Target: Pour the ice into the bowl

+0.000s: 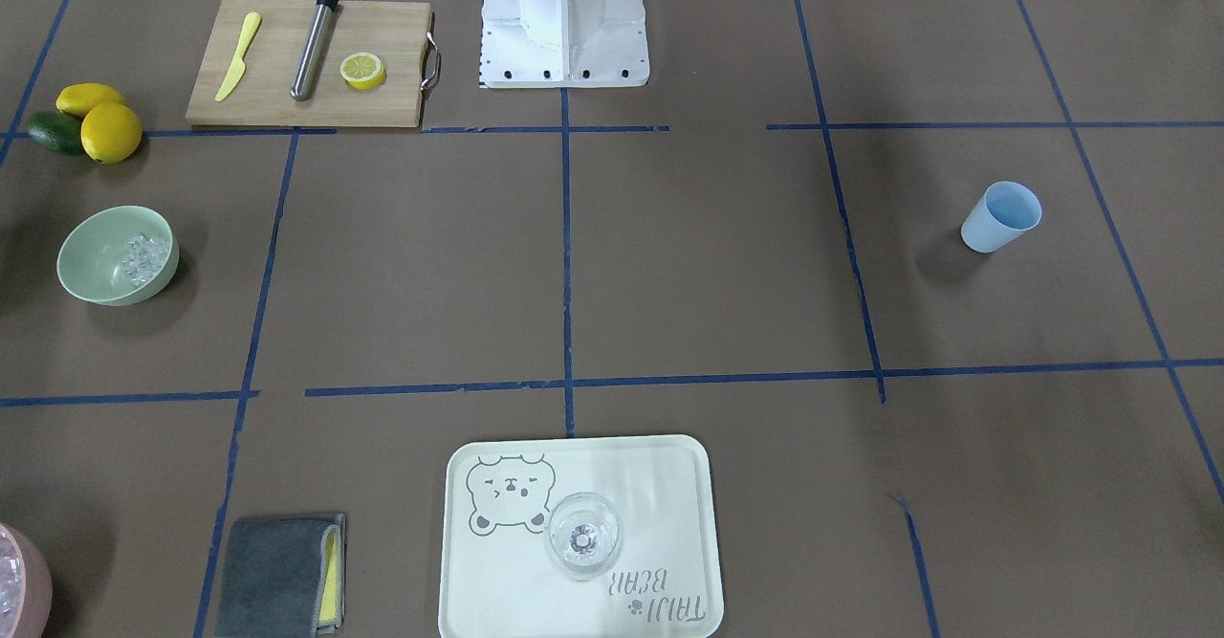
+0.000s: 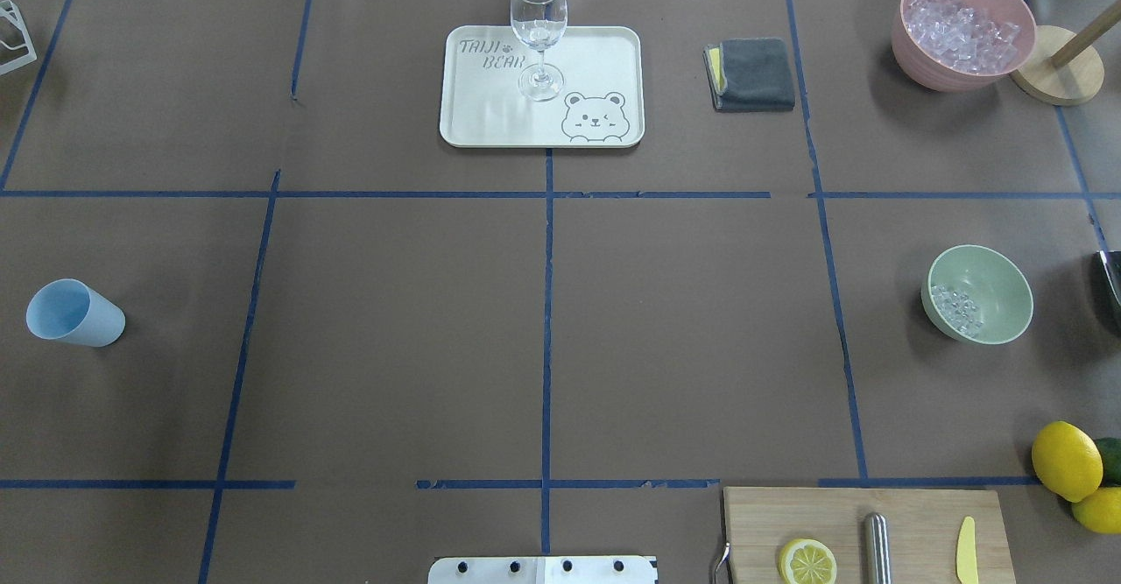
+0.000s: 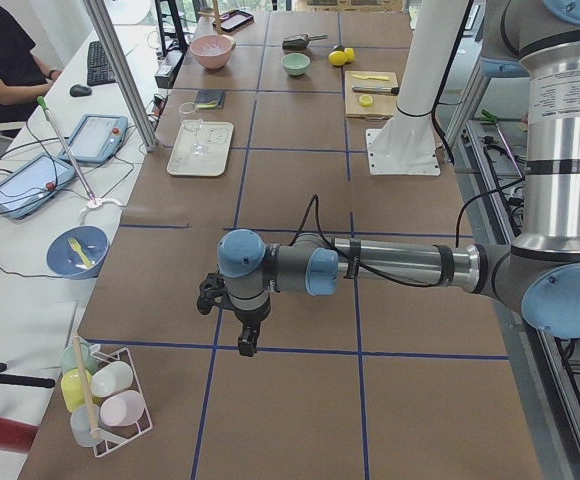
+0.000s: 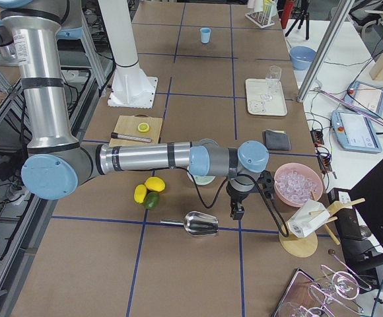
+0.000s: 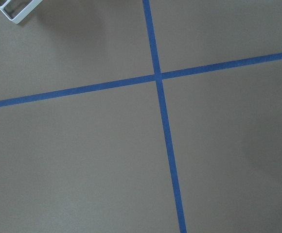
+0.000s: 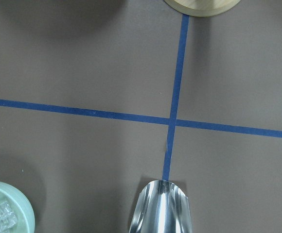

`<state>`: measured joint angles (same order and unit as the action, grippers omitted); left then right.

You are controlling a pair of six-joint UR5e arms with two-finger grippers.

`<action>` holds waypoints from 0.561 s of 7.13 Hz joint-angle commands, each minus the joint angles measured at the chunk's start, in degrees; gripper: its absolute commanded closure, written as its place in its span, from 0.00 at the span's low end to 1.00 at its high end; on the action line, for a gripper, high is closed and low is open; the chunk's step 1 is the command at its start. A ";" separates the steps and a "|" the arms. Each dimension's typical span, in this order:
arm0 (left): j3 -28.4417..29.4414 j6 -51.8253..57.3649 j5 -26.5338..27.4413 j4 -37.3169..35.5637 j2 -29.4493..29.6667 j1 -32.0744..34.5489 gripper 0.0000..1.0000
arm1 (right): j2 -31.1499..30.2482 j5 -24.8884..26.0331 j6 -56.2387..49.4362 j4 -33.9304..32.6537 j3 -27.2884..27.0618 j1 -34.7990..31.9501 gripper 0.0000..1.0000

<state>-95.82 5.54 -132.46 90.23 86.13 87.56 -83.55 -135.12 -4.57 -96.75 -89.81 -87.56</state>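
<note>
So, going by the overhead view, from the near edge outward: the cutting board [image 2: 920, 514] with a lemon slice [image 2: 807, 561] sits at 5 o'clock on the table. Further out, your green bowl [image 2: 1003, 291] stands upright at 3 o'clock, with the ice [image 2: 956, 308] piled around 8 o'clock inside it. The blue cup [image 2: 74, 313] is at 9. On the far side, a tray [image 2: 490, 111] with a wine glass [image 2: 538, 24] is at 12, and a pink tub [image 2: 928, 72] of clear cubes is at 1. You only see the left gripper [image 3: 246, 340] and right gripper [image 4: 235, 212] side-on, so I can't tell whether their jaws are open or closed. A metal scoop [image 4: 201, 224] lies near the right one.
</note>
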 commanded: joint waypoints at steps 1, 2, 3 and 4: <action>-0.06 0.08 -0.34 0.73 -0.87 0.24 0.00 | -0.12 0.30 0.00 0.07 -0.19 0.28 0.00; -0.07 0.08 -0.17 0.65 -1.05 0.33 0.00 | -0.30 0.21 0.00 0.07 -0.63 0.37 0.00; -1.12 0.08 -0.08 0.56 -2.62 1.11 0.00 | -0.39 0.21 0.00 0.07 -0.89 0.37 0.00; -2.00 0.08 -0.08 0.47 -3.41 2.60 0.00 | -0.39 0.12 0.00 0.07 -0.81 0.72 0.00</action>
<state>-96.76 5.62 -132.59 90.80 83.90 88.75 -83.88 -134.92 -4.57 -96.68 -90.53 -87.12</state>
